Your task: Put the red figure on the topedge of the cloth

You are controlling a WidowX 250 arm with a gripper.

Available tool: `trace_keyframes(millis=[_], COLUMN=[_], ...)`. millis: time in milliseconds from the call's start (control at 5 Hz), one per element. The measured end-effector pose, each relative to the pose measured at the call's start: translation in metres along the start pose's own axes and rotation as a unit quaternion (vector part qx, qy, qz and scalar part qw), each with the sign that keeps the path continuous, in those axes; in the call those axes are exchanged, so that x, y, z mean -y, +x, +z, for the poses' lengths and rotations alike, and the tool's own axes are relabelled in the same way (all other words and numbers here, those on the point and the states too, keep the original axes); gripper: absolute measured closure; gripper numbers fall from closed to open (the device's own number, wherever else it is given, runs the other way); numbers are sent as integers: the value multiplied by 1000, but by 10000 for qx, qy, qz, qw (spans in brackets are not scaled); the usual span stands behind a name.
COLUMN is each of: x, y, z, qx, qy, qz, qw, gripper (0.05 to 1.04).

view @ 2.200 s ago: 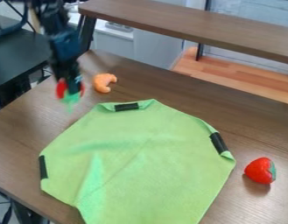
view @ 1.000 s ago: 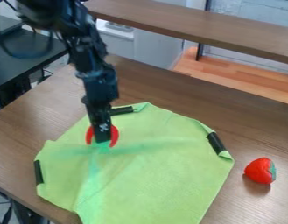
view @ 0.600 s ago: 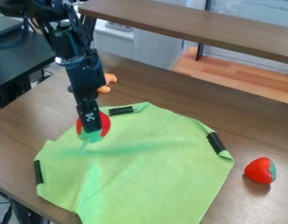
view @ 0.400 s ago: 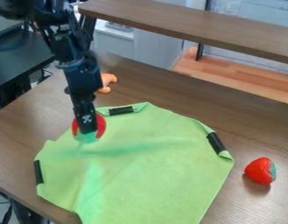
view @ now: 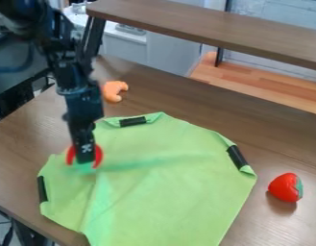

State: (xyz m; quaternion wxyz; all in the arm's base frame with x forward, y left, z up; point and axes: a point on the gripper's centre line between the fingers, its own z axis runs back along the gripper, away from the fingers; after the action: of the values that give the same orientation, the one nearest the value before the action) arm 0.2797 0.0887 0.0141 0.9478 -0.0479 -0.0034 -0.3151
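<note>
Red strawberry off the cloth, end effector over the cloth's left side

The step in hand looks like the put-down, on the reading that the red thing in the grip is the red figure. A plush-looking strawberry lies on the tabletop (view: 140, 81), just beside the right-hand corner of the green cloth (view: 179, 178). The end effector (view: 84, 161) hangs over the cloth's left part, well apart from the strawberry; it is pinching something red. Red curved shapes (view: 98, 156) flank its lower end.

The next move probably calls for setting the red thing down on the cloth's left part, letting it go and rising clear of the fabric. Dragging low could rumple the cloth.

The tabletop is brown wood with visible grain. The cloth spreads over it with folded corners, black strips and soft creases; an orange curved toy (view: 114, 91) lies beyond its upper left. Behind runs a raised wooden shelf (view: 211, 31), with a pale cabinet (view: 163, 53) and a lighter wooden surface (view: 256, 84) past it. A dark table (view: 16, 79) stands at the left.
</note>
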Motion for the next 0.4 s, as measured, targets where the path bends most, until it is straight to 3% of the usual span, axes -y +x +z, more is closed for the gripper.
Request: trace_keyframes(millis=[200,400], x=[0,2], y=[-8,-8], z=[1,14], qx=[-143,40], qy=[-35,-89], qz=[222,298], qw=[9996,9995], gripper=[79,83])
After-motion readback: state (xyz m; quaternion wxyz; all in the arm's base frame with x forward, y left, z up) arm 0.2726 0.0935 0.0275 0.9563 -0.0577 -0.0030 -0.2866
